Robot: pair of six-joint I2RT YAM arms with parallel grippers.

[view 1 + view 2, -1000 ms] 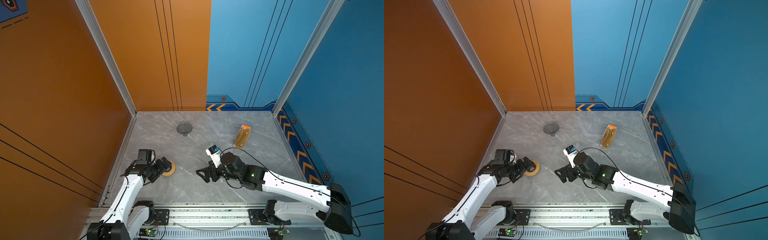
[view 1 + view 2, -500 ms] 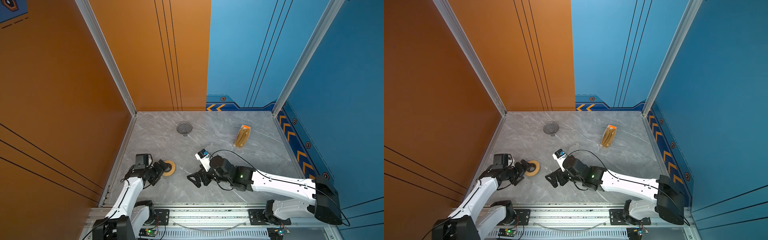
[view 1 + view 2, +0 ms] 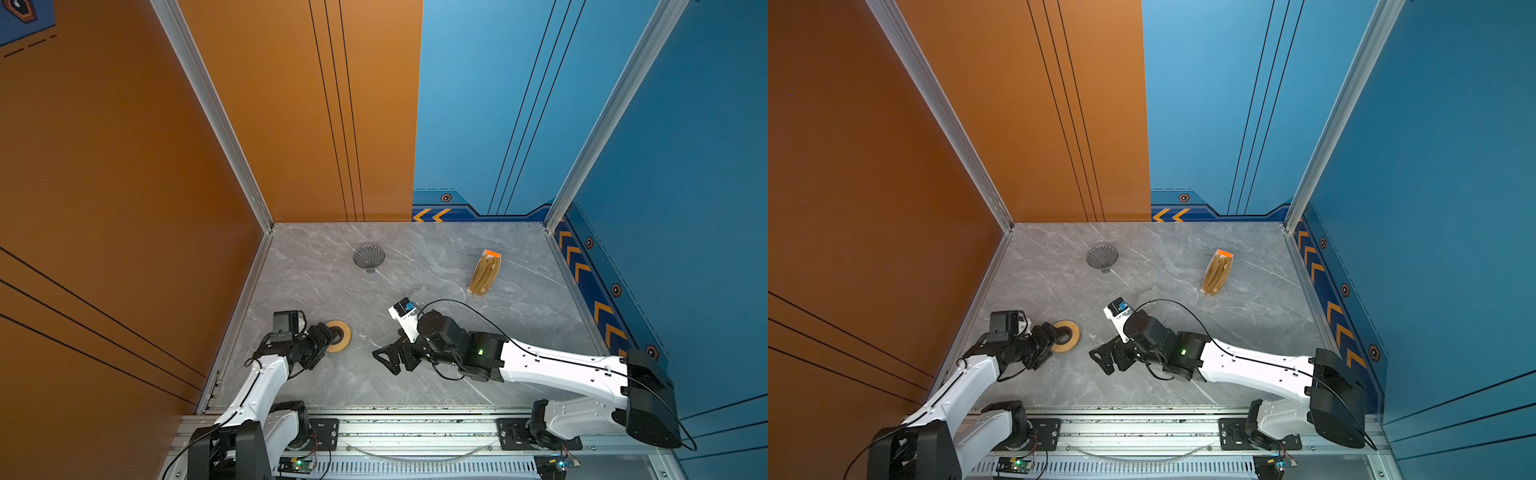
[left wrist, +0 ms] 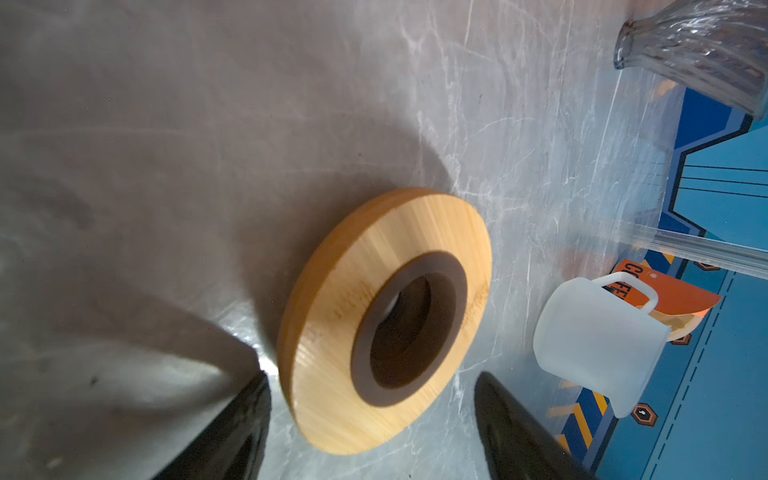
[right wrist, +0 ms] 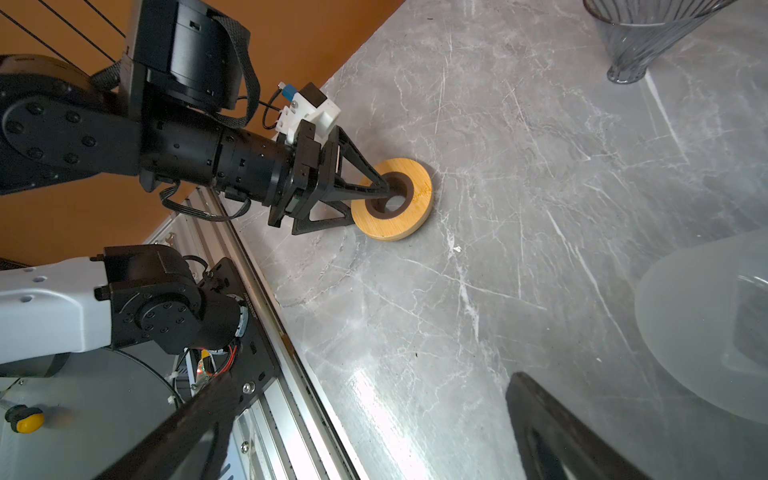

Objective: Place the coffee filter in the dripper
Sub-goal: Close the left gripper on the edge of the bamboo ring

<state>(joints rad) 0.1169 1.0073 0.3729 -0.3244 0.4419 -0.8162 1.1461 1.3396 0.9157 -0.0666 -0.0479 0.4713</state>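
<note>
— Where is the dripper?

— We find the dripper standing upright on the grey marble tabletop. It is well apart from both grippers and farther from the arm bases than either, its narrow stem pointing down to the table. It is smoky and see-through, with ribs fanning from stem to rim.

— And what do we see around it?

— White veins cross the tabletop. An orange wall closes the side of the left gripper, and a blue wall that of the right gripper. Aluminium posts stand in the corners, and a chevron band runs along the blue wall's foot. Behind both wrists runs the aluminium rail that carries the arm bases.

— And our grippers?

— The left gripper lies low at a wooden ring, jaws apart, the ring's near rim between its fingertips. Whether a pad touches the wood we cannot tell. The right gripper is spread wide and empty over bare marble, pointing toward the ring. A frosted white jug stands near one of its fingers. A stacked filter bundle with an orange strip lies well apart from both grippers, out past the right wrist.
</note>
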